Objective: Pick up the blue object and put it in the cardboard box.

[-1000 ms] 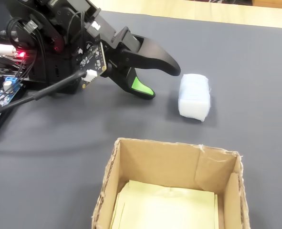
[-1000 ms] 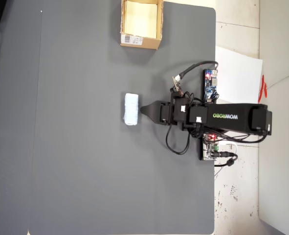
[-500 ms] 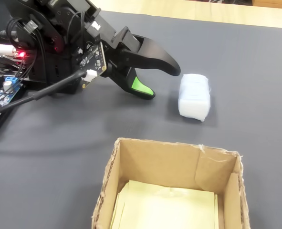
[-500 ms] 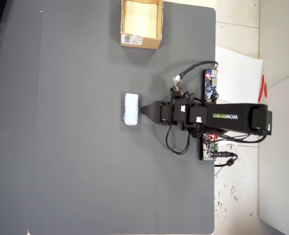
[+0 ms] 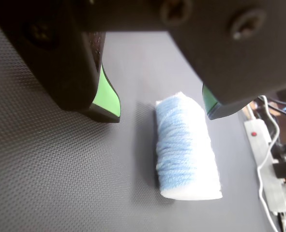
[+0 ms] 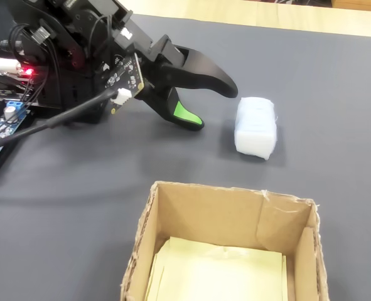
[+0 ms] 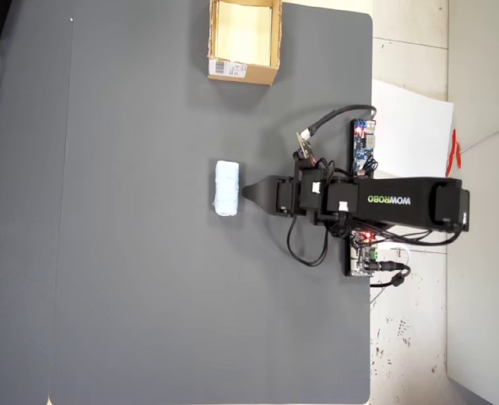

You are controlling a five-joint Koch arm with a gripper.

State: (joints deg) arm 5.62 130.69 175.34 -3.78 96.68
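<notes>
Between the two black jaws in the wrist view we see open grey mat, so the gripper [image 5: 164,116] stands wide apart and holds nothing. One green-padded fingertip [image 5: 106,99] hangs at the left of that view and the other fingertip at the right, just above the top corner of the blue object [image 5: 186,147]. We see the block lying flat on the mat, ahead of the tips and a little toward the right-hand one, not yet between them; whether that tip touches it we cannot tell.

From the fixed view the gripper [image 6: 216,103] points at the blue object [image 6: 256,126], its upper jaw tip close beside the block's far end and its lower green tip further back over the mat. From overhead the gripper [image 7: 247,193] sits just beside the right flank of the blue object [image 7: 226,187], which lies near the middle of the dark grey mat [image 7: 139,278], its long side running toward the mat's top and bottom edges.

We count one blue object, one gripper with two jaws, and one cardboard box [image 7: 242,69]. Overhead, the box stands at the mat's top edge, well apart from the block, with its white label facing down the picture. In the fixed view the cardboard box [image 6: 223,216] stands open at the near edge, pale yellow inside.
</notes>
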